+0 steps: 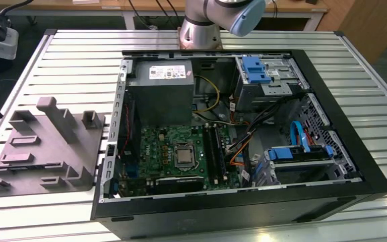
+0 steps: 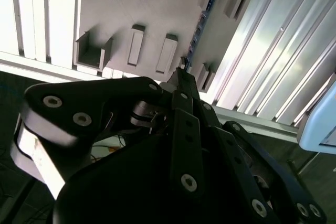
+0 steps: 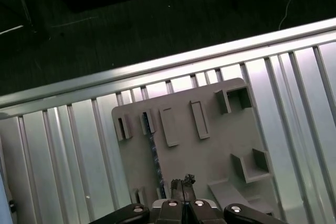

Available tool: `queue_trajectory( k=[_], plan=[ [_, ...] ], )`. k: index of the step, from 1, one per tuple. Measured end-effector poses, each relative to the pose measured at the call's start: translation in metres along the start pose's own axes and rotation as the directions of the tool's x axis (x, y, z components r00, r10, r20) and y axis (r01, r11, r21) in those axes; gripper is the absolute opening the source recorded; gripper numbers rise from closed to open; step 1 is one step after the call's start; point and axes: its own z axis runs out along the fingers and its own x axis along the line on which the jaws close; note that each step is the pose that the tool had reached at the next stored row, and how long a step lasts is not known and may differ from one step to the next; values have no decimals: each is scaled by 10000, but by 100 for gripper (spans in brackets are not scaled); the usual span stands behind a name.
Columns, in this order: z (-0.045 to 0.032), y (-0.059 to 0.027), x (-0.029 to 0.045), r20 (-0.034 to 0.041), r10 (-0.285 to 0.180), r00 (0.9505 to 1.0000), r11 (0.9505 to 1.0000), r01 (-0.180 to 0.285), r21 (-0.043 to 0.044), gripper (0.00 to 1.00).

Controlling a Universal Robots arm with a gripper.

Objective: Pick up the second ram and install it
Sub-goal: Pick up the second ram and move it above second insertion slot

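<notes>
The second ram (image 3: pixel 154 156) is a thin dark blue-green stick standing on its edge in the grey holder plate (image 3: pixel 210 150), between two small end blocks. It also shows as a narrow blue line (image 2: pixel 202 22) in the second wrist view. My gripper (image 3: pixel 182 181) hovers well above the holder plate, beside one end of the stick, fingertips pressed together and holding nothing. In the second wrist view its black fingers (image 2: pixel 185 85) point toward the stick's near end. The open computer case (image 1: pixel 375 186) holds the green motherboard (image 1: pixel 163 146) with its long black memory slots (image 1: pixel 213 148).
The holder plate (image 1: pixel 46 151) lies on the slatted metal table (image 1: pixel 66 55) at the exterior view's left, beside the case. Inside the case are a grey power-supply box (image 1: pixel 159 88), blue drive brackets (image 1: pixel 300 154) and loose cables (image 1: pixel 247 126). The arm's base (image 1: pixel 200 30) stands behind the case.
</notes>
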Motion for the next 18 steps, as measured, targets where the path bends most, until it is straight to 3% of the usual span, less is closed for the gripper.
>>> queue_trajectory(
  k=[7,18],
  plan=[
    [11,-3,7,1,-42,10000,10000,42,-4,10],
    [114,-10,50,48,-691,9976,9976,691,-15,10]
  ],
)
